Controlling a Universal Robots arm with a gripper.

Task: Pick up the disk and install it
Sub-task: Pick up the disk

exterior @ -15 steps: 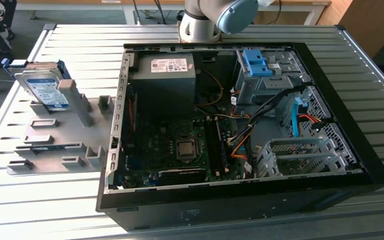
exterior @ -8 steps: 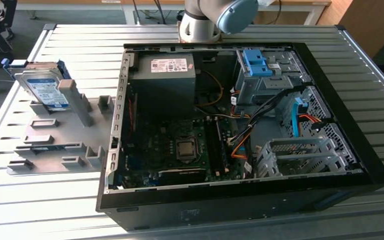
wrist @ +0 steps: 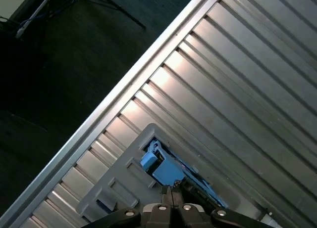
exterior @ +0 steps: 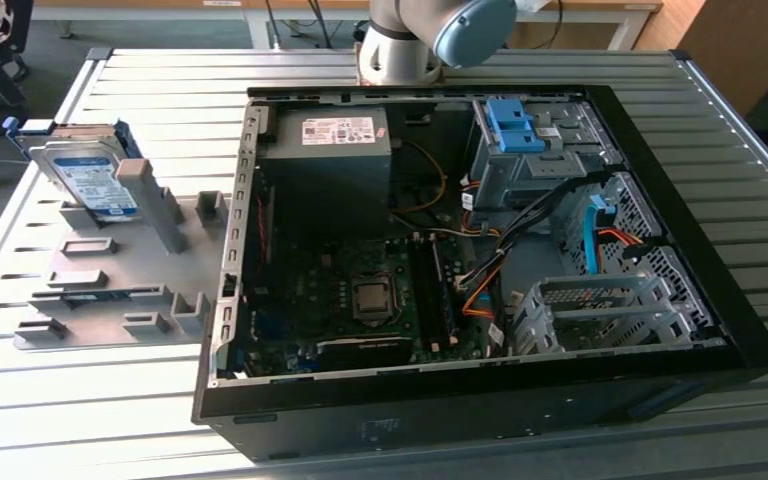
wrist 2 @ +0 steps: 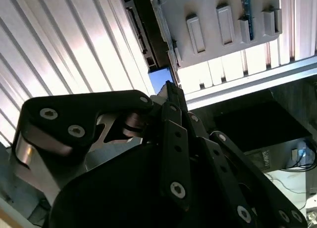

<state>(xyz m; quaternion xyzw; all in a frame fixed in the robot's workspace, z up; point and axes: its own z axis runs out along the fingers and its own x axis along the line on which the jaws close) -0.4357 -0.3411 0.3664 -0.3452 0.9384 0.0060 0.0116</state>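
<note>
My gripper (wrist: 167, 191) hangs over the ribbed metal table (wrist: 237, 65), its fingers drawn together with no gap I can make out and nothing between them; in the second wrist view the same gripper (wrist 2: 171, 89) appears as black linkages converging to one narrow tip. The disk (exterior: 87, 180) stands on edge, tilted, in a grey slotted holder (exterior: 104, 290) at the exterior view's left, outside the open computer case (exterior: 491, 420), its white-and-blue label facing the camera. In the first wrist view the disk (wrist: 166, 169) is seen edge-on, mostly as its bright blue frame, lying just past my fingertips in the picture but apart from them; that view also takes in the table's edge and the dark floor (wrist: 59, 65) beyond it. The exterior view supplies the wider scene: my arm (exterior: 418, 40) at the far side of the table, the grey power-supply box (exterior: 331, 150) inside the case, a blue bracket (exterior: 511, 125) on top of a metal bay, and a perforated drive cage (exterior: 598, 315) at the near corner. The second wrist view adds the holder's (wrist 2: 223, 40) raised slots.
</note>
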